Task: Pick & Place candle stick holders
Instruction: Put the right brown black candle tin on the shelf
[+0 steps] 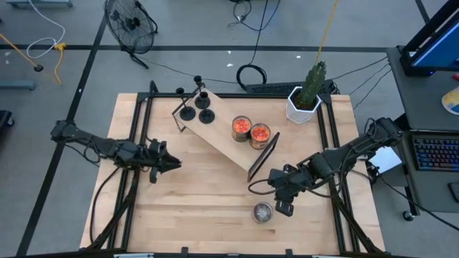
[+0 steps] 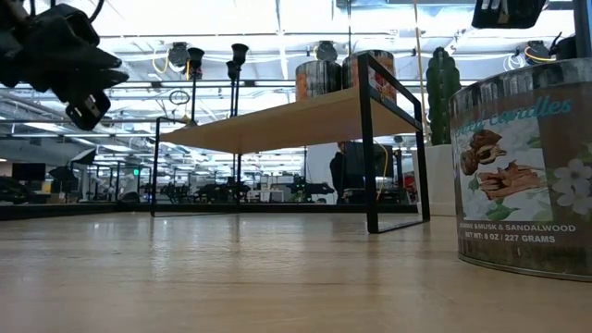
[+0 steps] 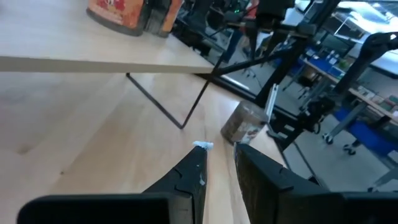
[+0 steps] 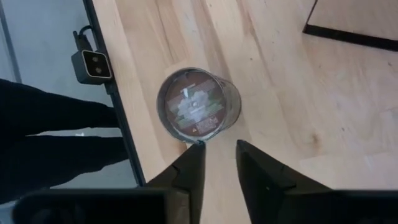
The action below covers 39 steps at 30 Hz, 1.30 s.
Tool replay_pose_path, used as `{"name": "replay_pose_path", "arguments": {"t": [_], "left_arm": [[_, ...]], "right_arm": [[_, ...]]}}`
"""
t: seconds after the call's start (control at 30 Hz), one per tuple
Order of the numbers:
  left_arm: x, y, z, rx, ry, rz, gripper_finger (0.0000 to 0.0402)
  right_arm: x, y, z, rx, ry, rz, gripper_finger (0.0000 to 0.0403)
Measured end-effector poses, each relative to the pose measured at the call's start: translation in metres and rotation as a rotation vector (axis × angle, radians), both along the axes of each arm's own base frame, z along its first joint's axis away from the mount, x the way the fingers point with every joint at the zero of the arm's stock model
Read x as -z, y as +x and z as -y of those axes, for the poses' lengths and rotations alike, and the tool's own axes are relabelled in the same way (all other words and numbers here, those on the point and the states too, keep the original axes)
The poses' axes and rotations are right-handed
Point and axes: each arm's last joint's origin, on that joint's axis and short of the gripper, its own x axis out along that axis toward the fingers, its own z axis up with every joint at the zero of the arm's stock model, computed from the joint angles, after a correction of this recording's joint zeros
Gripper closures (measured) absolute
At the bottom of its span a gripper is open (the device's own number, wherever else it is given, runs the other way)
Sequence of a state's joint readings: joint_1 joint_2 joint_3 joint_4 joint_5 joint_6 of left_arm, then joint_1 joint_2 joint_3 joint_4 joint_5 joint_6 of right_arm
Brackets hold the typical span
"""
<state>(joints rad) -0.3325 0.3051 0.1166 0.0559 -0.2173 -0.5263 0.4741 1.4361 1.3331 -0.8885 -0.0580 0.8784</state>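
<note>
Candle holders are in two places: on the raised wooden shelf (image 1: 226, 136) at the centre of the high view we see three black holders (image 1: 198, 105) and two orange glass cups (image 1: 251, 130), and the silvery cup (image 1: 262, 212) stands alone on the table (image 1: 186, 208) at lower centre. We find the right gripper (image 4: 219, 162) just above this cup, its fingers a little apart and holding nothing. The left gripper (image 3: 217, 163) hangs at middle left, its fingers also slightly apart and empty.
</note>
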Motion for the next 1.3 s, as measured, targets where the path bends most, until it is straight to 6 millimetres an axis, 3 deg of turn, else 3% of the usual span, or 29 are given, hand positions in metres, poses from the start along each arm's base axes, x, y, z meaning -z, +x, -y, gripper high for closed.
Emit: {"name": "replay_pose_path", "arguments": {"t": [0.27,0.47,0.73,1.1,1.3], "left_arm": [[0.002,-0.005,0.002,0.002,0.027,0.023,0.0314],[0.006,-0.005,0.002,-0.001,0.035,-0.012,0.0314],[0.007,-0.005,0.002,0.002,0.047,-0.020,0.0314],[0.010,-0.006,0.002,0.004,0.051,-0.047,0.0314],[0.010,-0.006,0.002,0.004,0.051,-0.047,0.0314]], "right_arm": [[0.022,0.015,-0.002,-0.042,0.061,-0.128,0.0261],[0.028,0.019,0.000,-0.043,-0.011,-0.117,0.0231],[0.031,0.023,0.003,0.008,-0.008,-0.096,0.0225],[0.067,0.021,-0.001,0.096,0.051,-0.092,0.0224],[0.072,0.021,-0.001,0.096,0.061,-0.079,0.0224]]}}
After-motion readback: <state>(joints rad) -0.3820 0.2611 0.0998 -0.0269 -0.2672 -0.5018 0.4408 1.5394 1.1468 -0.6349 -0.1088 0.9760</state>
